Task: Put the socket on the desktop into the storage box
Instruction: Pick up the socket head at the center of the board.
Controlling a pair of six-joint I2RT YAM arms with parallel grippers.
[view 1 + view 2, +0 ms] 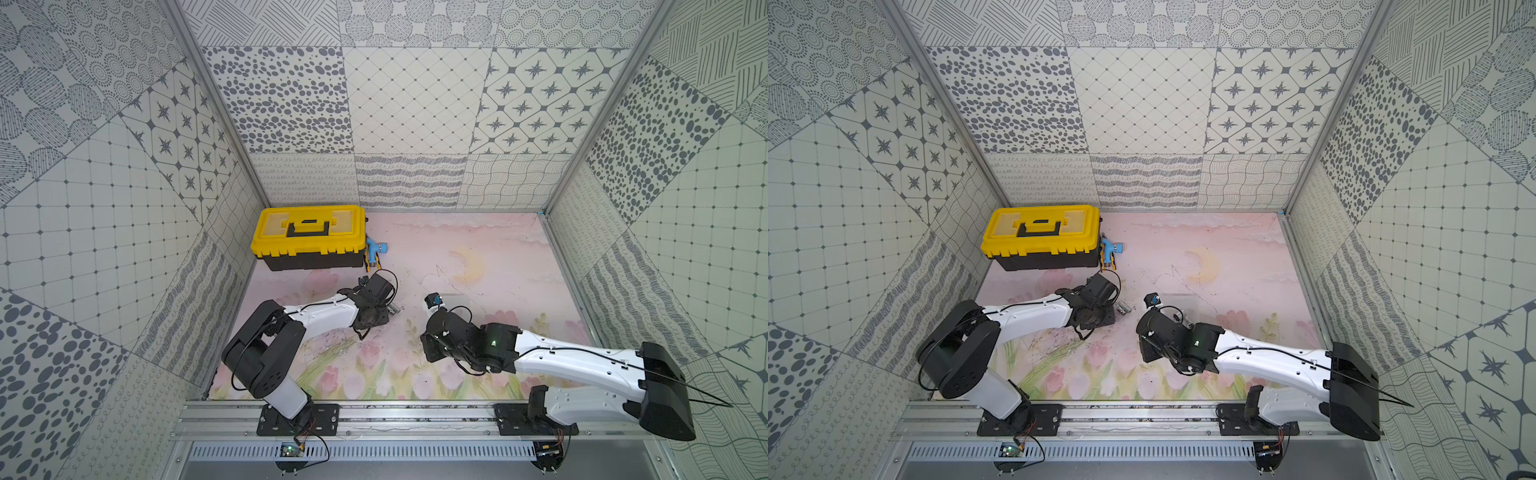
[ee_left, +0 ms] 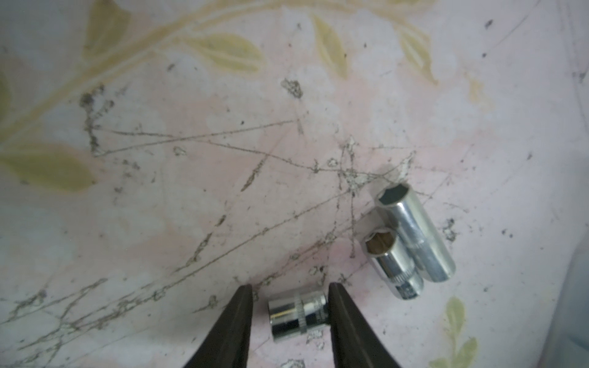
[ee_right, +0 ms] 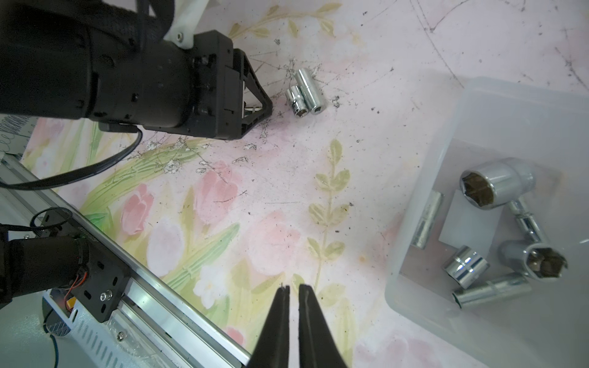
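Three sockets loose: the short socket point(image 2: 298, 315) lies on its side on the mat point(image 2: 223, 191), with two longer sockets point(image 2: 411, 242) touching each other nearby.
Left gripper point(image 2: 290, 286): partly open and straddling the short socket, with a gap on one side. It looks lined up to pinch.
Right gripper point(image 3: 294, 288): closed and empty, near the storage box point(image 3: 446, 133), probably keeping clear.
Socket look: mirror chrome with a knurled band, likely slippery.

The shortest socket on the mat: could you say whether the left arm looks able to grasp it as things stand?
Probably yes: the left gripper stands open astride the shortest socket, and the two longer sockets lie apart to one side.
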